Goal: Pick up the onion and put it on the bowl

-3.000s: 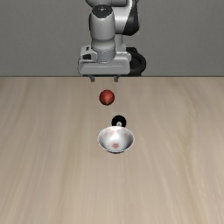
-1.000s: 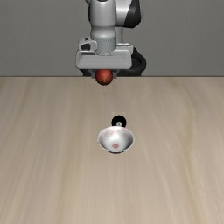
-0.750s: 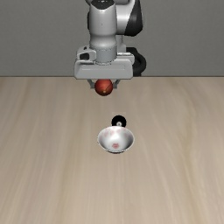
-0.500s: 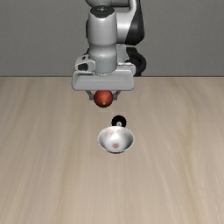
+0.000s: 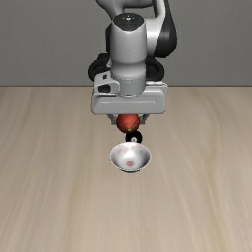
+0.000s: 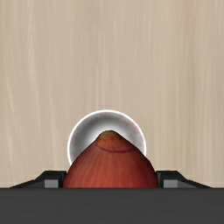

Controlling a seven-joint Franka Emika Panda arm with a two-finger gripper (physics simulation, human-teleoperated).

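Clearly the gripper (image 5: 127,121) is closed on the onion (image 5: 126,125) from two sides. It hangs in the air near the bowl (image 5: 120,160), not yet inside it, and is lifted, I judge, to clear the rim.

The onion (image 5: 126,123) is red-brown, with a thin darker line near its tip. The bowl (image 5: 131,157) is shiny grey-white with a small red spot inside. Around the bowl, the table (image 5: 49,177) is pale beige wood grain.
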